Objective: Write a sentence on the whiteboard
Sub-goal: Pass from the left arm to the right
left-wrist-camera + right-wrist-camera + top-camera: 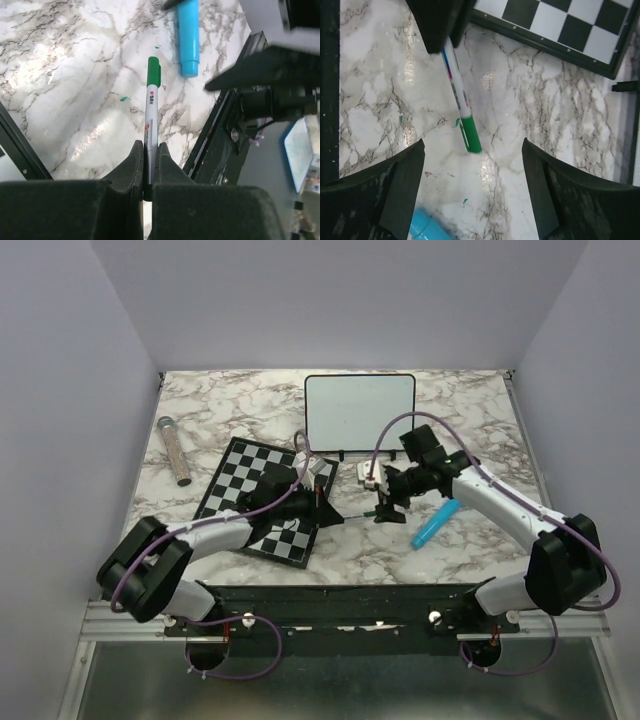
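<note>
Above the marble bench [470, 410], well short of the blank whiteboard [360, 408] at its far edge, the left tool [150, 150] clamps a capped green marker [151, 107] while the right tool [473, 150] gapes around its cap [470, 134] (an off-centre closing could wrench it loose).

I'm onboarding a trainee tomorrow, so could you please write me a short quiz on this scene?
1. Which claw grips the green marker? A left; B right; C neither.
2. True or false: the right claw stands open.
3. What colour is the tube lying near the marker?
Key: 1 A, the left claw; 2 true; 3 blue.
</note>
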{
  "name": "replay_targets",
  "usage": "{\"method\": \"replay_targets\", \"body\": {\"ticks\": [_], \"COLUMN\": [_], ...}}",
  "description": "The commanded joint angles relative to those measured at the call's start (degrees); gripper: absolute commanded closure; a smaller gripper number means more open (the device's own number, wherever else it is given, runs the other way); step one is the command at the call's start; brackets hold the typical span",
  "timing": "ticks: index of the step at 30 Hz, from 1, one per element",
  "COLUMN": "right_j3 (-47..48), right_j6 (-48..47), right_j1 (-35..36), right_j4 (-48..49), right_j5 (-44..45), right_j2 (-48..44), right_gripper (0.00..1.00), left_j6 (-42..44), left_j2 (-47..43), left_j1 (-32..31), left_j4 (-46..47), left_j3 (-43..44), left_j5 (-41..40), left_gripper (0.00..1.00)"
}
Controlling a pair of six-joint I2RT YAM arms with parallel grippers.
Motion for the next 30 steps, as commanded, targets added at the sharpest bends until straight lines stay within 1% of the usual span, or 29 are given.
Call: {"method": "replay_targets", "body": {"ticks": [1,2,3,4,7,11,14,17,18,20,21,23,24,26,27,28,29,30], "right_j3": [1.8,1.1,0.6,0.2,-0.4,0.8,1.1,1.5,1.6,2.0,2.1,2.4,2.4,2.3,2.3,2.3,2.3,2.1], "right_j6": [-3.6,-4.0,-4.0,-3.9,-3.4,-2.2,-2.3,-2.0,-1.9,-1.5,-1.5,-1.2,-1.0,-0.5,-0.5,-0.6,-0.6,-0.5], "right_j1": [-6.3,-7.0,-7.1,-7.1,-7.2,-6.9,-5.6,-4.0,-3.4,-2.8,-2.2,-1.8,-1.6,-1.5,-1.5,-1.4,-1.4,-1.5], "right_j4": [-9.2,-9.8,-10.3,-10.2,-10.6,-11.9,-12.8,-12.9,-13.1,-13.2,-13.2,-13.1,-12.9,-12.5,-12.5,-12.5,-12.5,-12.3], "right_j5": [-16.9,-18.0,-19.5,-20.6,-24.9,-30.2,-32.1,-31.3,-31.0,-30.7,-30.3,-30.2,-30.1,-30.1,-30.0,-30.0,-29.9,-30.0], "right_j2": [-5.8,-6.5,-7.3,-7.7,-7.7,-6.3,-5.1,-3.5,-3.1,-2.4,-1.9,-1.4,-1.3,-1.4,-1.3,-1.3,-1.5,-1.6], "right_gripper": [0.13,0.13,0.12,0.11,0.11,0.12,0.17,0.25,0.32,0.41,0.50,0.57,0.62,0.69,0.76,0.79,0.90,0.99], "left_j6": [12.3,13.7,16.5,17.5,20.9,22.6,22.9,22.6,22.5,21.9,21.6,21.1,20.6,20.2,19.7,19.4,19.1,18.9], "left_j2": [-12.9,-15.3,-19.5,-21.5,-26.6,-27.7,-27.4,-27.6,-27.6,-27.4,-27.3,-26.8,-26.4,-26.0,-25.8,-25.6,-25.6,-25.4], "left_j1": [-2.6,-3.2,-3.7,-5.1,-6.9,-8.7,-8.9,-8.9,-8.9,-9.0,-9.1,-9.2,-9.2,-9.5,-9.5,-9.7,-9.8,-9.9], "left_j4": [3.3,4.5,5.9,7.7,9.6,9.1,8.8,9.2,9.4,10.6,10.9,12.5,13.0,14.2,14.7,15.8,16.4,16.9], "left_j3": [-8.1,-9.5,-10.8,-12.8,-14.8,-14.4,-13.9,-13.7,-13.9,-13.9,-14.0,-14.1,-14.1,-14.3,-14.4,-14.6,-14.9,-15.0], "left_j5": [-4.4,-4.8,-5.1,-5.7,-6.6,-7.2,-7.8,-8.0,-8.2,-8.0,-8.1,-7.7,-7.6,-7.3,-7.2,-7.2,-7.2,-7.2], "left_gripper": [1.00,1.00,1.00,1.00,1.00,1.00,1.00,1.00,1.00,1.00,1.00,1.00,1.00,1.00,1.00,1.00,1.00,1.00]}}
